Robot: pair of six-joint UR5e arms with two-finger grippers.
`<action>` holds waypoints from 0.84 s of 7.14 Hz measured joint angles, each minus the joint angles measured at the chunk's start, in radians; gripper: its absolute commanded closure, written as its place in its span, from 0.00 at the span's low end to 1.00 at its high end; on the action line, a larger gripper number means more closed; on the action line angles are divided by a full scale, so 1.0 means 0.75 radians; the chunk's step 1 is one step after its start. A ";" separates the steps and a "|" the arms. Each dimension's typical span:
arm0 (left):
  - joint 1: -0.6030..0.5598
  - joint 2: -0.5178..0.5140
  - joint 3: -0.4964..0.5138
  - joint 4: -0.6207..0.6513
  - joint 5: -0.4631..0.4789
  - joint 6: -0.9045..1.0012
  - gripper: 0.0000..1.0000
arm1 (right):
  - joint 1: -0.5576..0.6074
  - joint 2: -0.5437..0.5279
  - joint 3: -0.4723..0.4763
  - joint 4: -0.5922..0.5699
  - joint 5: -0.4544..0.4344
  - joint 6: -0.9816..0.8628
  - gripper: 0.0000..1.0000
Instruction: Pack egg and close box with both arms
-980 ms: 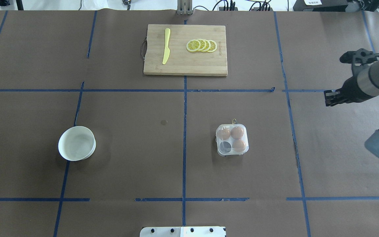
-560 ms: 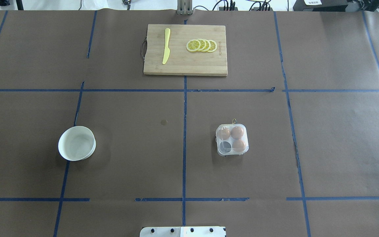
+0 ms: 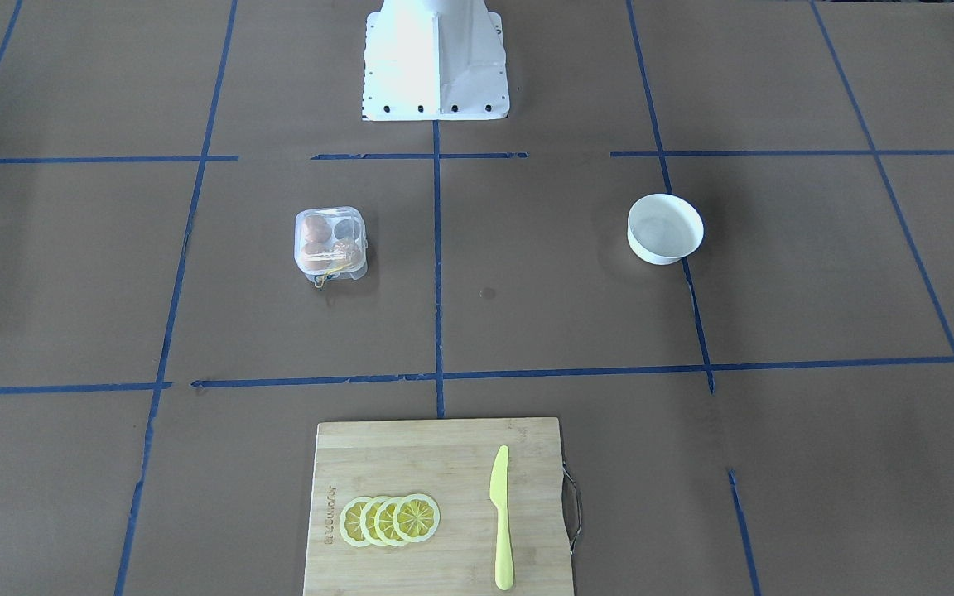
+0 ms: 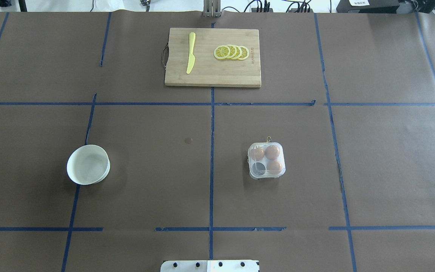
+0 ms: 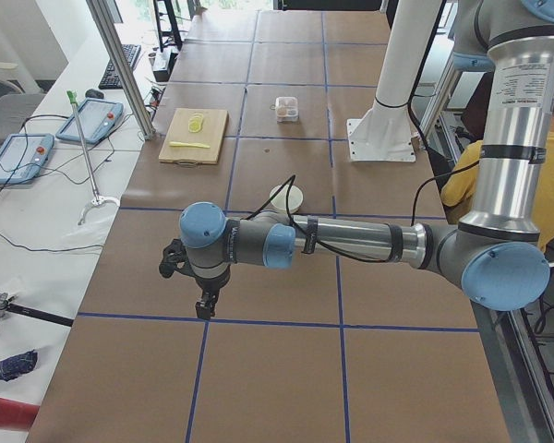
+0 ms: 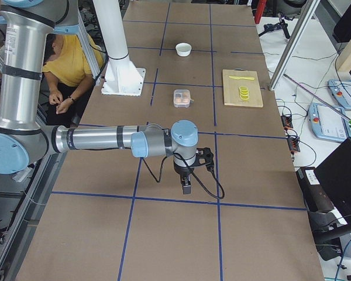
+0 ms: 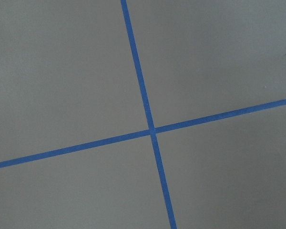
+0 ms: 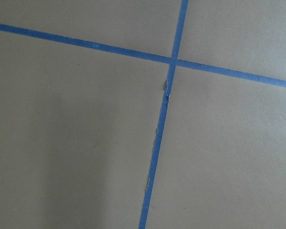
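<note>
The left gripper (image 5: 204, 303) and right gripper (image 6: 186, 187) hang over opposite ends of the table (image 4: 145, 196), well apart from everything else. Whether either is open or closed cannot be told. Mid-table, the box (image 4: 266, 160) sits right of centre, lid down, with three eggs (image 4: 272, 152) inside. A bowl (image 4: 88, 164) stands to the left. Farthest off, a board (image 4: 212, 71) carries a knife (image 4: 190, 53) and lemon slices (image 4: 232, 52).

I can read nothing: the small mark (image 4: 252, 56) along one short edge of the rectangular wooden cutting board (image 4: 210, 75) is too blurred.
</note>
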State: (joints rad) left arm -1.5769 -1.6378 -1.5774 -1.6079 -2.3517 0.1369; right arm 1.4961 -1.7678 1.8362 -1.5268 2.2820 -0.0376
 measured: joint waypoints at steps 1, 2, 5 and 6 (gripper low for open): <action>0.001 -0.003 0.005 -0.002 0.001 -0.001 0.00 | 0.011 -0.003 0.000 -0.008 0.002 -0.010 0.00; 0.001 -0.001 0.007 -0.012 0.001 -0.001 0.00 | 0.014 -0.004 0.000 -0.010 0.001 -0.014 0.00; 0.002 0.007 0.011 -0.037 0.004 0.001 0.00 | 0.016 -0.007 -0.003 -0.002 0.001 -0.015 0.00; 0.002 0.007 0.010 -0.038 0.004 0.000 0.00 | 0.016 -0.005 -0.003 0.000 -0.002 -0.015 0.00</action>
State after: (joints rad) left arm -1.5754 -1.6323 -1.5699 -1.6364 -2.3489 0.1366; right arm 1.5081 -1.7712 1.8337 -1.5272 2.2806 -0.0491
